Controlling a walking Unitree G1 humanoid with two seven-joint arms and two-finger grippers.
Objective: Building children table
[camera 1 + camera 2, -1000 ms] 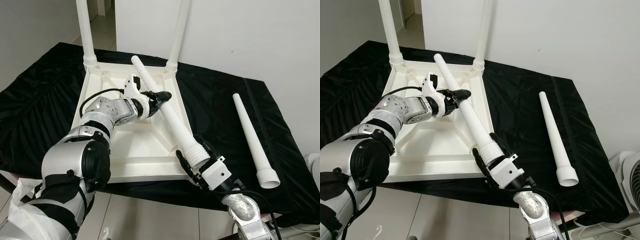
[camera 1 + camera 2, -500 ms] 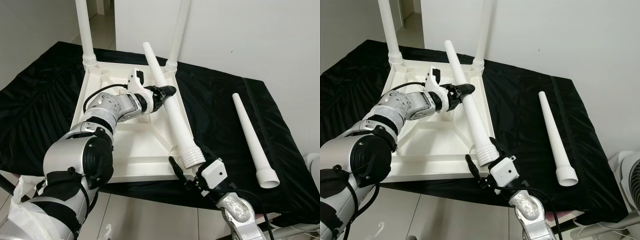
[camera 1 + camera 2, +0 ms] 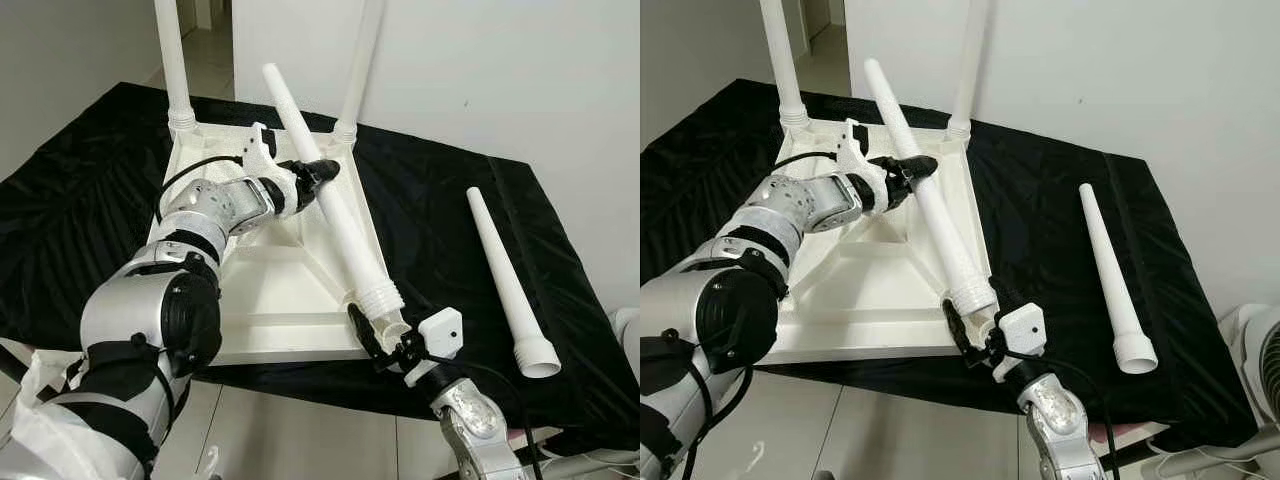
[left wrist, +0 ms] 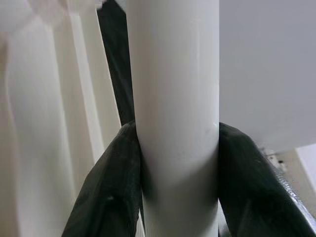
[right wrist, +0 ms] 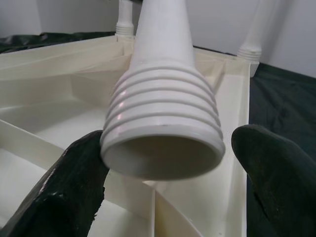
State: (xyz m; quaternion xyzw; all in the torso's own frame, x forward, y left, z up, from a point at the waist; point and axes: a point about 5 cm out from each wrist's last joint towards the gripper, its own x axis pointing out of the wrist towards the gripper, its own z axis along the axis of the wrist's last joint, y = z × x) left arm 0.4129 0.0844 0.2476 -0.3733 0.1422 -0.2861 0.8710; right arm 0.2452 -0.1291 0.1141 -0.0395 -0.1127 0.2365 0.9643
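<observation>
The left gripper (image 3: 322, 172) clenched the leg (image 3: 330, 205) mid-shaft. The right gripper (image 3: 378, 335) stood released beside its threaded end (image 5: 163, 140). Seating required aligning threads squarely with the tabletop (image 3: 270, 290) socket before turning.

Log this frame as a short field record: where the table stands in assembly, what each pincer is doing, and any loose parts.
tabletop: white tabletop lies upside down on the black cloth
legs fitted: two, standing in the far corners
leg in hand: third leg tilted, threaded end low by the near right corner
left pincer: left pincer shut on the leg's shaft
right pincer: right pincer at the threaded end, fingers apart, one finger touching
loose part: fourth leg lying on the cloth, right of the tabletop
</observation>
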